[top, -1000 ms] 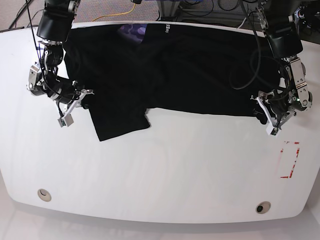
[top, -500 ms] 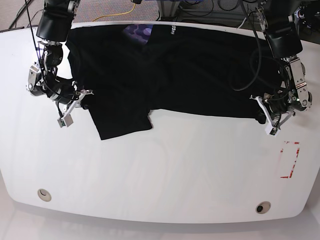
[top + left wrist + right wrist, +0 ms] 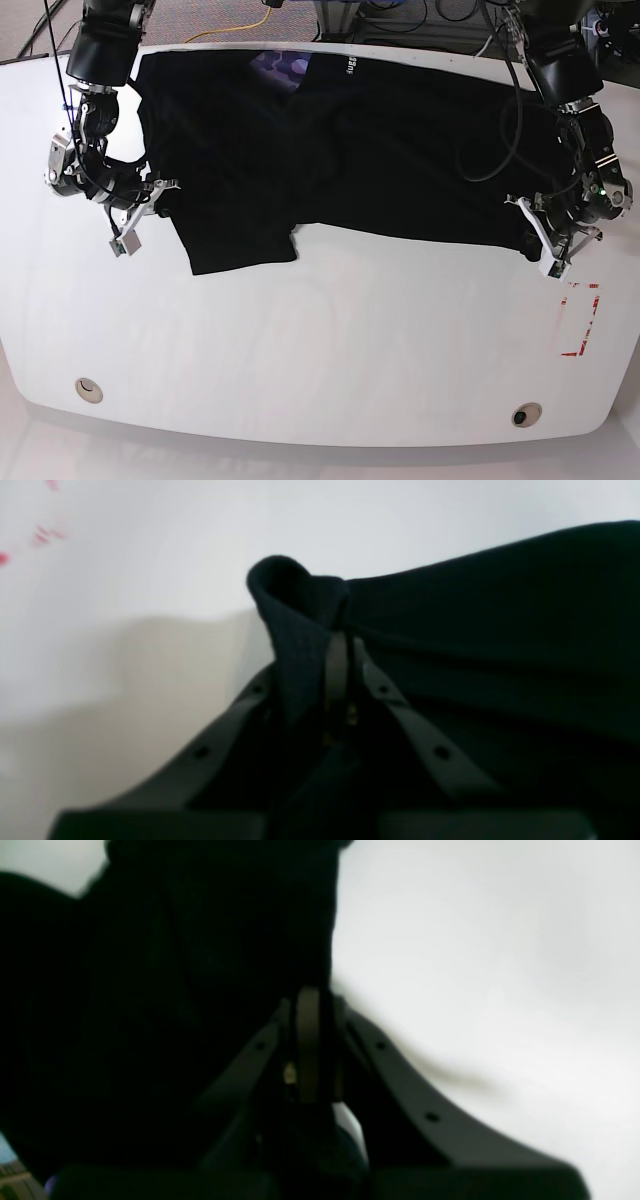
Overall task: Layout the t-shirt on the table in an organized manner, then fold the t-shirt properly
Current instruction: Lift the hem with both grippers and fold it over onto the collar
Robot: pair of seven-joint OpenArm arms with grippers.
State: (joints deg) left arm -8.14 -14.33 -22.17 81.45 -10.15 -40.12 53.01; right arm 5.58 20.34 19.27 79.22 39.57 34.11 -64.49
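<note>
The black t-shirt point(image 3: 380, 150) lies spread across the far half of the white table point(image 3: 330, 340), with one sleeve hanging toward the near side at the left. My left gripper point(image 3: 527, 236) is at the shirt's right corner. The left wrist view shows this left gripper point(image 3: 342, 650) shut on a raised fold of the t-shirt point(image 3: 500, 605). My right gripper point(image 3: 163, 203) is at the shirt's left edge beside the sleeve. In the right wrist view the right gripper point(image 3: 312, 1005) is shut on the dark t-shirt point(image 3: 175, 965).
A red tape rectangle point(image 3: 580, 320) marks the table just in front of my left gripper. Two round grommet holes point(image 3: 88, 388) point(image 3: 525, 414) sit near the front edge. A white neck label point(image 3: 350, 66) and a purple patch point(image 3: 280, 65) show at the shirt's far edge.
My left gripper has shut on the shirt's right corner. Both grippers have shifted slightly outward, and the cloth between them has drawn a little straighter.
</note>
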